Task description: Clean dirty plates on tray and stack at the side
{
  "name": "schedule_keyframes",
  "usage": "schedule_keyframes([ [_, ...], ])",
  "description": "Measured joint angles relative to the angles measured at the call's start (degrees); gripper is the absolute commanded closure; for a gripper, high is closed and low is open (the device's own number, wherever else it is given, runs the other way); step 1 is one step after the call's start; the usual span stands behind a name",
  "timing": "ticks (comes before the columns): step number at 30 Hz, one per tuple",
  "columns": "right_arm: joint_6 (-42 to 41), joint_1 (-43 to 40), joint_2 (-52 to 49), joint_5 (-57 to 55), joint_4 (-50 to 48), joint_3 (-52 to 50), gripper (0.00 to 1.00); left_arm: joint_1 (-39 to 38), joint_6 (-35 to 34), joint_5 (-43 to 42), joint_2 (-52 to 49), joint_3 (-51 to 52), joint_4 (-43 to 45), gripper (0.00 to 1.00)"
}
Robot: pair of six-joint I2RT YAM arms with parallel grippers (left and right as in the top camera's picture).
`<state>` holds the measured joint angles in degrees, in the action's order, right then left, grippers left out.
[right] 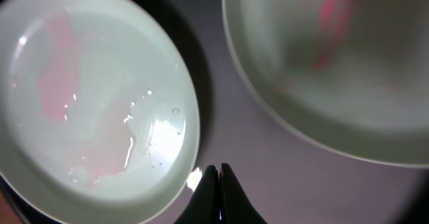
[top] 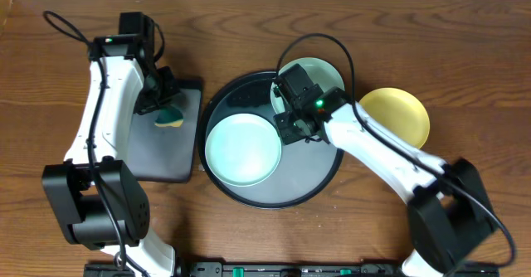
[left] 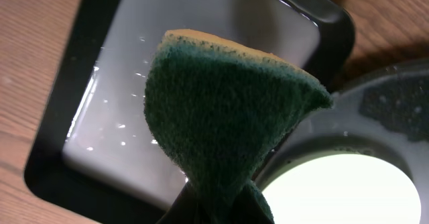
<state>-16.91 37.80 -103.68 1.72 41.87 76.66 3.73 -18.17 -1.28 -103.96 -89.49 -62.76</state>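
Pink smears were showing on both mint plates, so neither looked clean yet imo. The near-left mint plate (top: 241, 148) sat flat inside the round black tray (top: 307, 177). The far-right mint plate (top: 325, 74) lay in the same tray, partly under the right arm (top: 382, 148). In the right wrist view the two were close, but I couldn't tell if their rims touched. The yellow plate (top: 398, 115) was out on the wooden table (top: 465, 45), just right of the tray. On the left, the left gripper (top: 163, 104) was pinching a green and yellow sponge (top: 170, 118) above the wet rectangular tray (top: 162, 157), scrubby green side facing out. The right gripper (right: 219, 182) had its fingers pressed together on nothing, hovering over bare tray floor between the two plates, right by the near-left plate's rim. My read was that the step in hand was scrubbing that near-left plate. To do it well I'd have brought the sponge across and laid the green face flat on the plate, not edge-on. The closed right fingertips could pin the rim, because a glossy plate on a wet tray will probably skate. Then slow sweeps over the pink patches with moderate pressure. Both arms would be crowding the same spot over the tray, so I'd have watched for a bump.
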Motion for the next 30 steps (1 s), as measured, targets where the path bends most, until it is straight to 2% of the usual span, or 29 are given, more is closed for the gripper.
schedule_keyframes([
  [1, 0.39, 0.59, 1.07, -1.4, 0.09, 0.28, 0.89, 0.28, 0.0, 0.04, 0.0, 0.0, 0.0, 0.92],
  [4, 1.42, 1.84, 2.64, -2.49, 0.33, 1.14, 0.75, 0.52, 0.0, 0.15, 0.0, 0.0, -0.02, 0.92],
  [8, 0.5, 1.86, 0.37, 0.0, 0.57, 1.18, 0.7, 0.5, 0.0, 0.17, 0.0, 0.0, 0.02, 0.92],
  [15, -0.92, 1.81, -9.33, 5.11, 0.9, 1.16, 0.74, 0.5, 0.0, 0.15, 0.0, 0.0, 0.02, 0.93],
  [24, -1.92, -0.52, -10.86, 10.01, 0.39, 1.16, 0.85, 0.5, 0.0, 0.15, 0.0, 0.0, 0.09, 0.93],
  [30, -1.92, -2.27, -11.47, 13.27, -0.09, 1.16, 0.87, 0.5, 0.0, 0.15, 0.0, 0.0, 0.11, 0.92],
])
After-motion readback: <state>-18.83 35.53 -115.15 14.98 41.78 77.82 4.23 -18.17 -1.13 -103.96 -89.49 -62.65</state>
